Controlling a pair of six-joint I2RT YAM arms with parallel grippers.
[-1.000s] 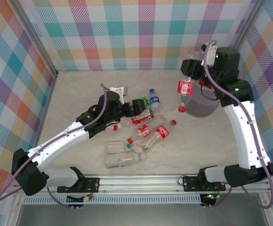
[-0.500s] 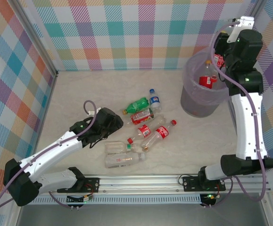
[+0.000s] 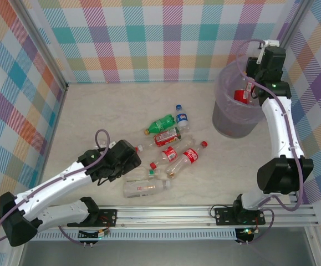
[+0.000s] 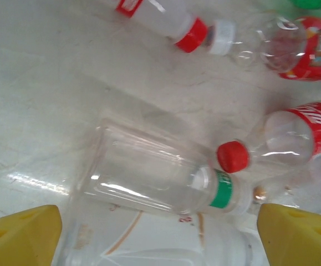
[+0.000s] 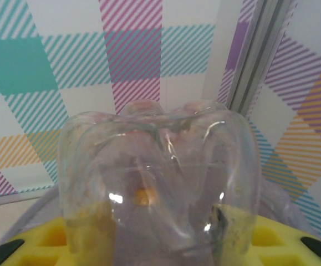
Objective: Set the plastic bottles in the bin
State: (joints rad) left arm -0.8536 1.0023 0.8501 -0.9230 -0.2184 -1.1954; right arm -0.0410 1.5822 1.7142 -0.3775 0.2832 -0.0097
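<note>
The right gripper (image 3: 249,90) grips a clear red-labelled plastic bottle (image 3: 240,96) over the round grey lilac-lined bin (image 3: 227,121), and the left gripper (image 4: 160,233), wide open and empty, hangs above some eight bottles (image 3: 188,156) lying on the pale table (image 3: 93,111).

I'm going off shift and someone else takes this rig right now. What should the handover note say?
Left gripper: open, nothing held, hovering over a clear plastic bottle with a green neck band lying on the table.
Right gripper: shut on a clear red-labelled plastic bottle at the mouth of the round dark-grey bin with lilac liner; not yet released.
Left to do: about seven bottles lie mid-table, including a green bottle and a blue-labelled bottle.
Bin contents: cannot tell.
</note>
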